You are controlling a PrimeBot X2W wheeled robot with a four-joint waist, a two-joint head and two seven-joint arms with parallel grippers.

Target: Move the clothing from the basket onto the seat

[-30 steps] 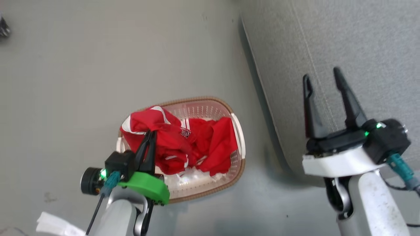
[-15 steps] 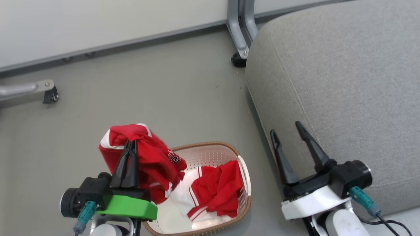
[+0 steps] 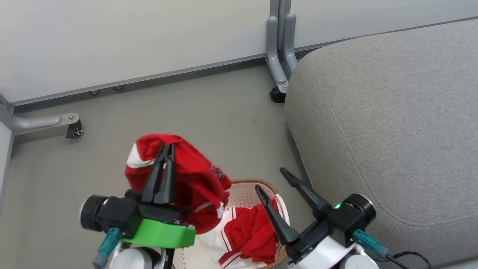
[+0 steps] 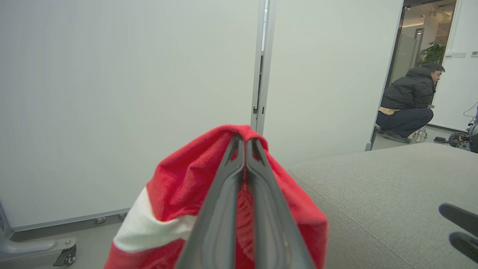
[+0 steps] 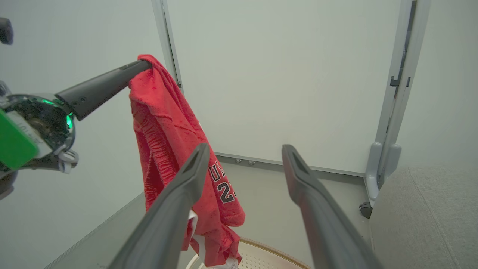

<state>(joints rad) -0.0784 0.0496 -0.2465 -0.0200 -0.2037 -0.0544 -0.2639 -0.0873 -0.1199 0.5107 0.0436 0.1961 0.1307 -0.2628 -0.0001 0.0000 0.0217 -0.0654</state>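
The left gripper (image 3: 168, 146) is pinching a bunched fold of a red garment (image 3: 198, 179) between jaws pressed tight together, and the cloth is hanging limp above the basket (image 3: 244, 194). It is looking light, soft and floppy, likely draping and slipping rather than keeping shape, so a gathered fold is seeming the surest hold. It is showing a white panel and dark lettering. The right gripper (image 3: 270, 178), jaws spread wide and empty, is hanging near a second red piece (image 3: 250, 233) with white stripes lying in the basket. Beyond, the grey seat (image 3: 392, 123) is stretching rightward.
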